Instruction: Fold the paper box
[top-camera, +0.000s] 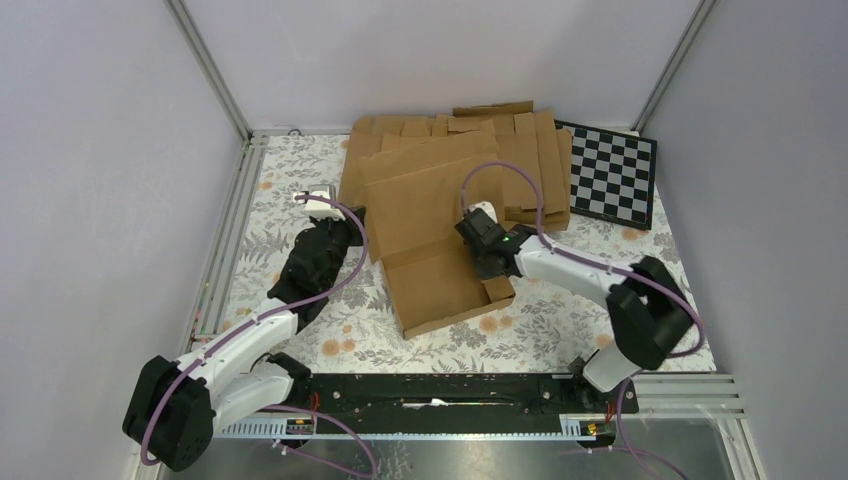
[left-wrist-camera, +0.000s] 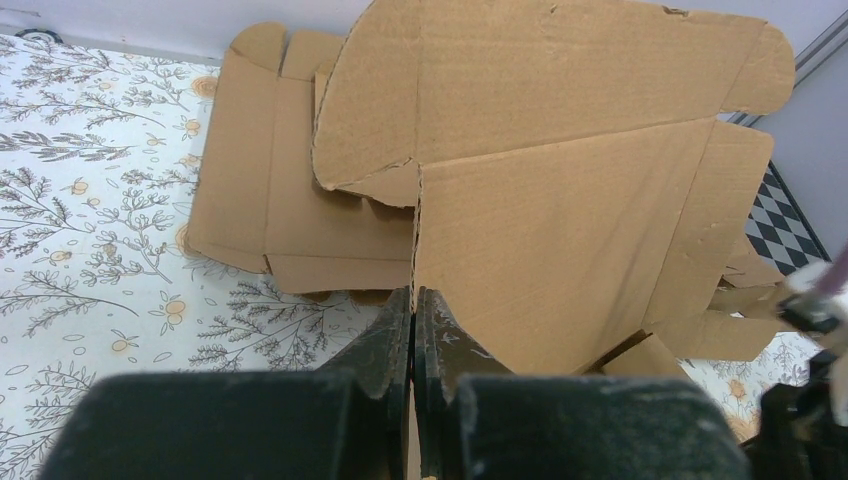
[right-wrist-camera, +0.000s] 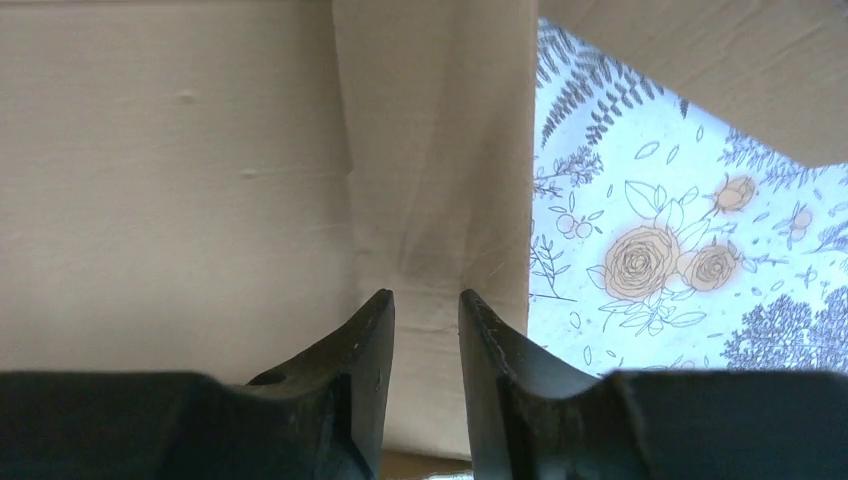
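Left gripper (left-wrist-camera: 413, 300), lower centre, clamped paper box (top-camera: 425, 200) edge. Right gripper (right-wrist-camera: 425, 300) slightly parted, empty, over flap (right-wrist-camera: 440, 150). Best: left anchoring, right pushing flap squarely along crease.

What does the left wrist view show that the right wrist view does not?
Only the left wrist view: the left gripper, its jaws closed on an upright edge of the paper box; the pile of flat blanks lying behind it; and a corner of the checkerboard. Only the right wrist view: the slight gap between the right gripper's jaws, with nothing visible in it, close to the cardboard. Both show the brown cardboard of the paper box and the floral table cover.
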